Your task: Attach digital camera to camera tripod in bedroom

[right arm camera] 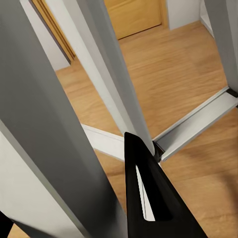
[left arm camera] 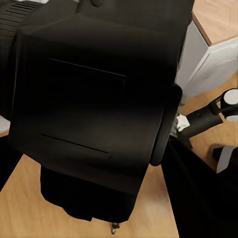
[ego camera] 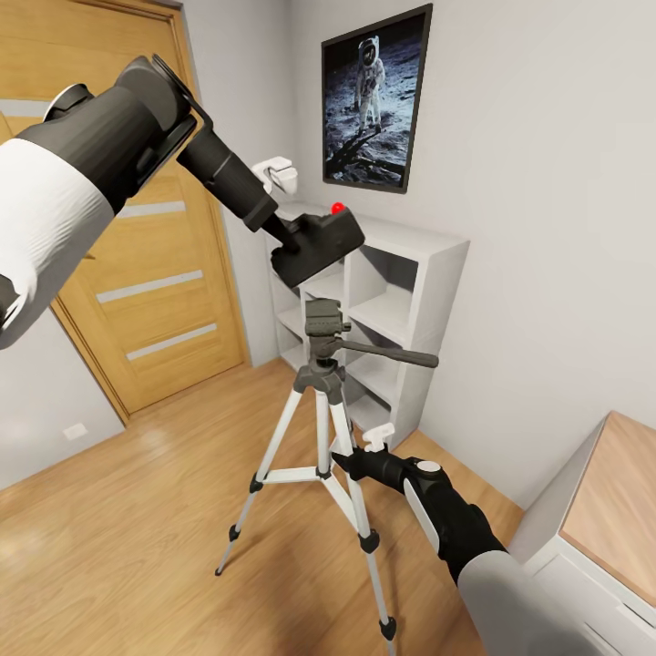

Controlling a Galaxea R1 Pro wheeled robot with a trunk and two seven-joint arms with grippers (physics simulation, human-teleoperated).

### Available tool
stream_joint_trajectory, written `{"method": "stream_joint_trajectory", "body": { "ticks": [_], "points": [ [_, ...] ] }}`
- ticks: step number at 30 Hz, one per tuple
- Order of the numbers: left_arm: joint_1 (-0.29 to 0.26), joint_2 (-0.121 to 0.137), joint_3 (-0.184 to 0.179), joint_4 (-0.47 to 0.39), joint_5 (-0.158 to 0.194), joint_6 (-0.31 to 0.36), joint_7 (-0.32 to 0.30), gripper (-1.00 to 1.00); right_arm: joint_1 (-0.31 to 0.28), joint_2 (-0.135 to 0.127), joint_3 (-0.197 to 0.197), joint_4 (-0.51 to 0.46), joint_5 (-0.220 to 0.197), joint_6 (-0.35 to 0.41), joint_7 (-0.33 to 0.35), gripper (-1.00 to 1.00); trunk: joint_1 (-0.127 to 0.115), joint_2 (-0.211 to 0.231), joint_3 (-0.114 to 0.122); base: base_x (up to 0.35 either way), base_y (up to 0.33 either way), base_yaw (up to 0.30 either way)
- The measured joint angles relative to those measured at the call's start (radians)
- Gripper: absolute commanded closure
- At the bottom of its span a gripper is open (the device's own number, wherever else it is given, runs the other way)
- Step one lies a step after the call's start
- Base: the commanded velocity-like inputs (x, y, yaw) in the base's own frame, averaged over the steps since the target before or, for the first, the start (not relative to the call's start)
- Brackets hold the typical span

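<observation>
**Camera held above the tripod head, right gripper at a tripod leg**

In the head view the left gripper [ego camera: 290, 239] is clamped on the digital camera [ego camera: 321, 244], holding it tilted in the air just above the camera tripod [ego camera: 325, 401]. The camera's red button [ego camera: 338, 209] faces up, and a gap remains between its underside and the tripod head [ego camera: 325, 323]. The tripod stands on the wood plank floor [ego camera: 146, 510] on 3 silver-white legs, its long side handle [ego camera: 392, 354] pointing right, across the front of the white cube shelf [ego camera: 401, 301]. Behind it hang the framed astronaut picture [ego camera: 374, 98] and the wooden door [ego camera: 137, 273].

The right gripper [ego camera: 351, 458] sits low against a tripod leg [ego camera: 344, 456]; in the right wrist view 1 black fingertip [right arm camera: 148, 193] lies beside that leg [right arm camera: 111, 69], but whether the gripper grips it I cannot tell. A wood-topped desk [ego camera: 620, 501] stands at the right.
</observation>
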Motion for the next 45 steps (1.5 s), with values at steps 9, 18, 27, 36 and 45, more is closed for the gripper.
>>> {"method": "stream_joint_trajectory", "body": {
  "ticks": [9, 18, 27, 36, 45],
  "points": [
    [0.0, 0.002, 0.0, 0.02, 0.007, 0.007, -0.004, 1.0, 0.0, 0.0, 0.0, 0.0, -0.001, 0.0, 0.0, 1.0, 0.0, 0.0, 0.0, 0.0, 0.0, 0.0],
    [-0.001, 0.004, -0.001, 0.081, 0.004, 0.008, -0.008, 1.0, 0.0, 0.0, -0.001, 0.001, 0.0, -0.001, 0.001, 1.0, 0.0, 0.0, 0.0, 0.0, 0.0, 0.0],
    [-0.001, 0.003, -0.003, 0.084, 0.003, 0.005, -0.008, 1.0, 0.0, 0.0, 0.0, 0.0, 0.0, -0.001, 0.001, 1.0, 0.0, 0.0, 0.0, 0.0, 0.0, 0.0],
    [-0.001, -0.022, -0.011, 0.082, 0.001, 0.002, -0.007, 1.0, 0.0, 0.0, -0.001, 0.0, 0.0, -0.001, 0.001, 1.0, 0.0, 0.0, 0.0, 0.0, 0.0, 0.0],
    [-0.001, -0.028, -0.017, 0.084, -0.001, 0.001, -0.004, 1.0, 0.0, 0.0, 0.0, 0.0, 0.0, -0.001, 0.0, 1.0, 0.0, 0.0, 0.0, 0.0, 0.0, 0.0]
  ]
}}
